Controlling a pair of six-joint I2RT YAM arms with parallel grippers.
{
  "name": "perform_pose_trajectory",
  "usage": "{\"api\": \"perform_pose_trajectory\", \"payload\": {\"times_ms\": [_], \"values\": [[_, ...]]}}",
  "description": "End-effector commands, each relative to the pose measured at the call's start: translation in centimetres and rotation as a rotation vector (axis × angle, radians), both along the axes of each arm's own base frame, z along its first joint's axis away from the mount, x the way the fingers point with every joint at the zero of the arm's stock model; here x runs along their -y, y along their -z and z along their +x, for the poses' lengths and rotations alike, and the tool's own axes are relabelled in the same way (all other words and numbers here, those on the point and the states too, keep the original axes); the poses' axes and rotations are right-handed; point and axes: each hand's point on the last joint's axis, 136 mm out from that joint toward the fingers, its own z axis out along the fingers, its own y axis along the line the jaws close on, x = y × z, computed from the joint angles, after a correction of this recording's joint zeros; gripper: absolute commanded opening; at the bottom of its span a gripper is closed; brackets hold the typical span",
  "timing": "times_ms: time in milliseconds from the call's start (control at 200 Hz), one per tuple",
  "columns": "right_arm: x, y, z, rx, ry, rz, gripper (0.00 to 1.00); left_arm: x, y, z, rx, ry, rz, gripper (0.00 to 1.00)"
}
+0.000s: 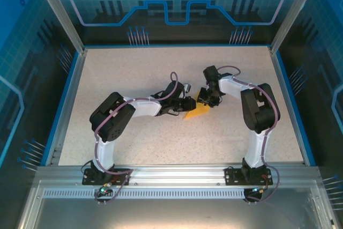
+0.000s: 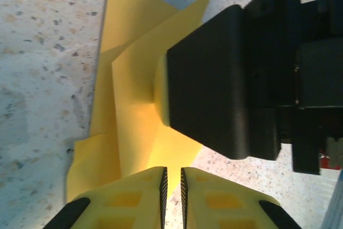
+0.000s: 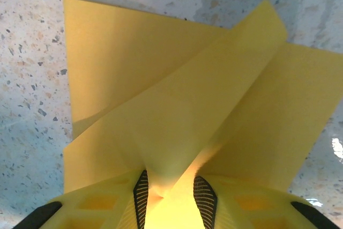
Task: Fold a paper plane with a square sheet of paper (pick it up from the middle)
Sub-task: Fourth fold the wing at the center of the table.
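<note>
Overhead camera looks down; both wrist cameras closely share the paper (image 3: 177,105).

Both arms bent inward, wrists meeting mid-table; left pincer (image 2: 172,197) near-closed, right pincer (image 3: 172,199) part open.

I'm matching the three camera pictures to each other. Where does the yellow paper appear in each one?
Top external: the yellow paper lies at table centre, between the two arms' tips.
Left wrist: centre-left, fanned in folded layers, with the right tool over it.
Right wrist: across the middle, under the right tool at bottom centre.
Shared landmark: the speckled tabletop under the paper.
</note>
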Motion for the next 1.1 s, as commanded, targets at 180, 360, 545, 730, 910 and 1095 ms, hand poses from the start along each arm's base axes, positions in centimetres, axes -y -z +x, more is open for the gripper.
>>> {"api": "perform_pose_trajectory", "payload": {"times_ms": [180, 360, 545, 730, 910, 1095], "values": [[3.0, 5.2, -3.7, -0.185, 0.041, -0.131, 0.36, 1.0, 0.8, -0.8, -0.056, 0.031, -0.038, 0.19], [3.0, 5.2, -3.8, -0.193, 0.052, -0.125, 0.37, 0.3, 2.6, -0.9, -0.08, 0.024, 0.023, 0.19], [3.0, 5.1, -3.8, -0.19, 0.052, -0.123, 0.37, -0.7, 3.8, -0.7, -0.084, -0.004, 0.096, 0.16], [2.7, 4.5, -3.2, -0.164, 0.043, -0.106, 0.39, -1.3, 4.5, -0.8, -0.09, -0.015, 0.13, 0.12], [1.5, 2.3, -1.5, -0.076, 0.016, -0.036, 0.41, -1.6, 5.2, -1.1, -0.108, -0.015, 0.147, 0.09], [0.1, -3.1, 1.1, 0.106, -0.028, 0.079, 0.44, -2.2, 6.4, -1.9, -0.141, -0.01, 0.179, 0.06]]}}
